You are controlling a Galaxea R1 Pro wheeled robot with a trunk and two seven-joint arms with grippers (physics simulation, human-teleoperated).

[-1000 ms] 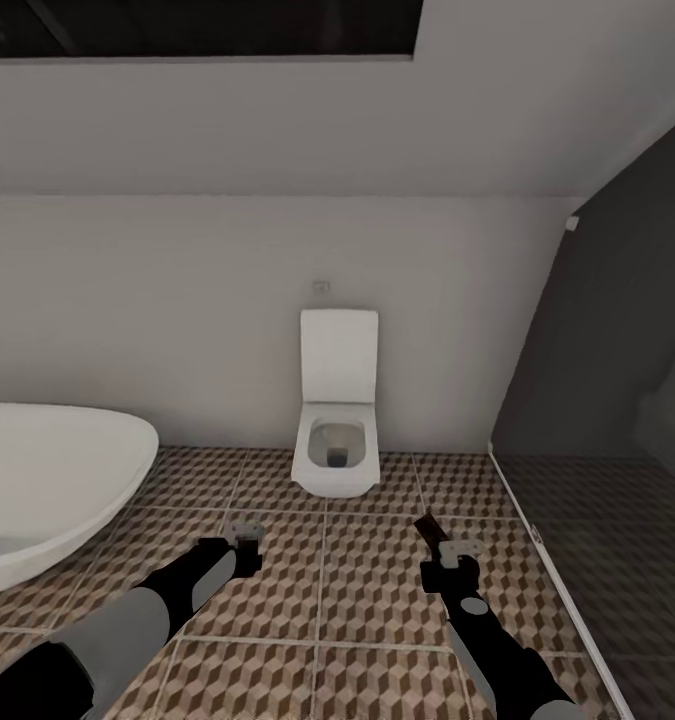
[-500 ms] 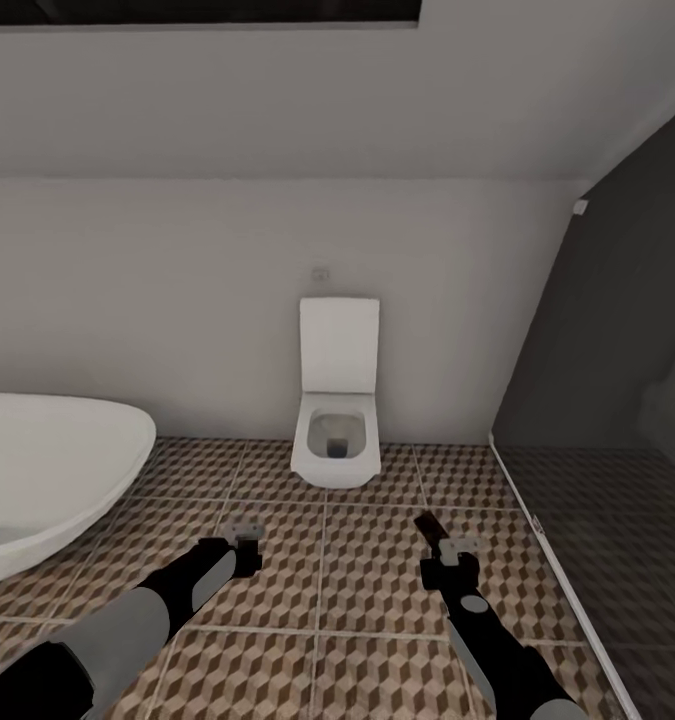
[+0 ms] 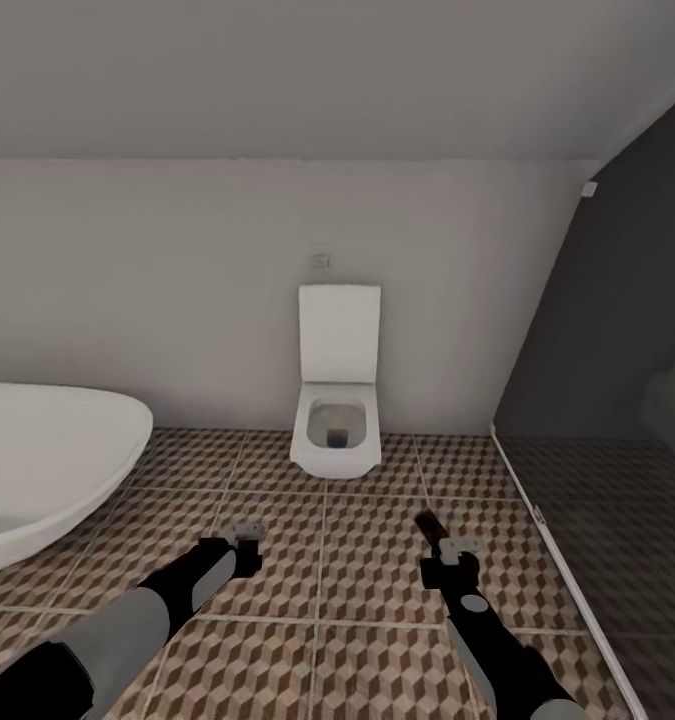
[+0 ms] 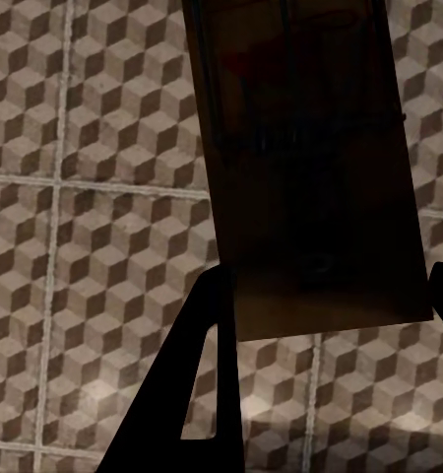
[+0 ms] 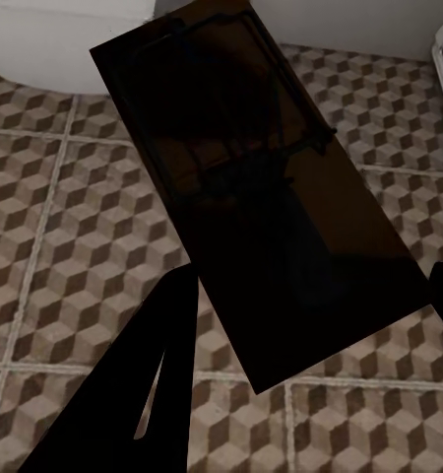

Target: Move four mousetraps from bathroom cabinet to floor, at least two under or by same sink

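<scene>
Left tool (image 4: 320,305) clamped on a mousetrap (image 4: 305,168), right tool (image 5: 310,315) clamped on another mousetrap (image 5: 261,197), both above bathroom floor (image 3: 322,560), toilet (image 3: 337,420) ahead

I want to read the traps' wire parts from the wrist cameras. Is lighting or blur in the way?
Left wrist view: the mousetrap is backlit, a dim brown board with faint wire outlines; the floor tiles are sharp. Right wrist view: the other mousetrap is nearly black, its detail barely readable. Head view: evenly lit and slightly soft; the trap in the right hand shows as a small dark sliver.
</scene>
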